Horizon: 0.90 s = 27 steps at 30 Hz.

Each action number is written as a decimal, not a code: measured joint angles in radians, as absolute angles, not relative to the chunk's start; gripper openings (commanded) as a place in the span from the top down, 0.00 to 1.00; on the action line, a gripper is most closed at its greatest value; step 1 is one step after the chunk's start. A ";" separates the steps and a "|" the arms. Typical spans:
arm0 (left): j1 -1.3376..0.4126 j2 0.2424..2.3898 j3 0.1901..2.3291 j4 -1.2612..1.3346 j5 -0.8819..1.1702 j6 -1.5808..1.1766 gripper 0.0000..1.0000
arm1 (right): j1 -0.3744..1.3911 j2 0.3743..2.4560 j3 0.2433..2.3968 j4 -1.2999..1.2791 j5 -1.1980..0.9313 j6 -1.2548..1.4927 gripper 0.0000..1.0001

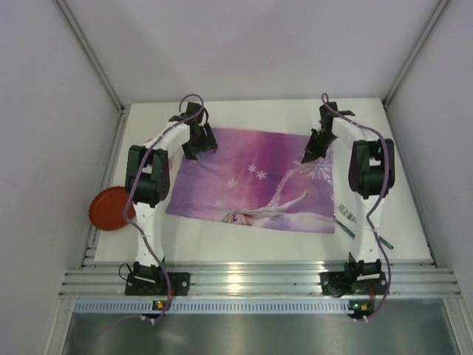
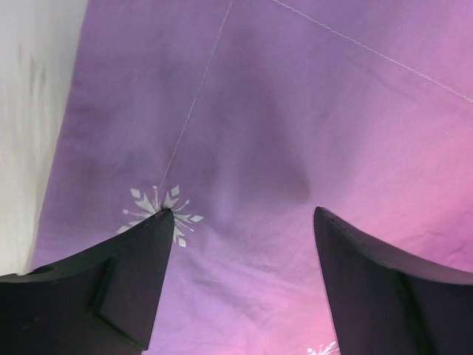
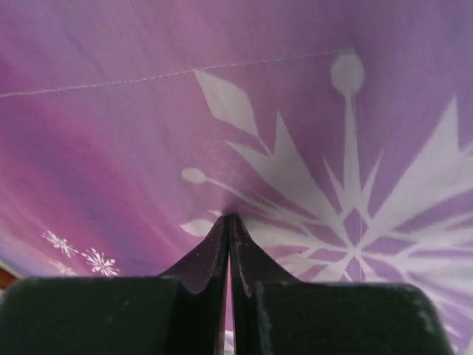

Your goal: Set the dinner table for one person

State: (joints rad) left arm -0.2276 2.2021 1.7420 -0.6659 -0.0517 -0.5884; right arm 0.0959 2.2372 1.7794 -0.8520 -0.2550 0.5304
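Observation:
The purple snowflake-printed placemat (image 1: 251, 181) lies flat on the white dinner table (image 1: 244, 248). My left gripper (image 1: 199, 144) is open over the mat's far left corner; in the left wrist view its gripper (image 2: 240, 214) stands wide apart just above the cloth (image 2: 295, 111), holding nothing. My right gripper (image 1: 310, 154) is at the mat's far right part. In the right wrist view its gripper (image 3: 229, 217) is shut, with the tips pinching a small pucker of the cloth (image 3: 148, 133) beside a large white snowflake.
A red plate (image 1: 109, 208) sits at the table's left edge, partly over it. Green-handled cutlery (image 1: 344, 220) lies near the right arm, by the mat's near right corner. Bare table (image 2: 29, 111) shows left of the mat. White walls enclose the table.

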 measured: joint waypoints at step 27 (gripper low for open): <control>-0.112 2.334 1.959 -0.654 0.049 -0.547 0.18 | 0.095 2.530 2.244 -0.870 -0.360 0.587 0.99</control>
State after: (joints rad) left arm -0.1116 2.3341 1.9587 -0.6544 0.0490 -0.5472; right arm 0.0952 2.5301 2.2440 -0.8696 -0.3603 0.5873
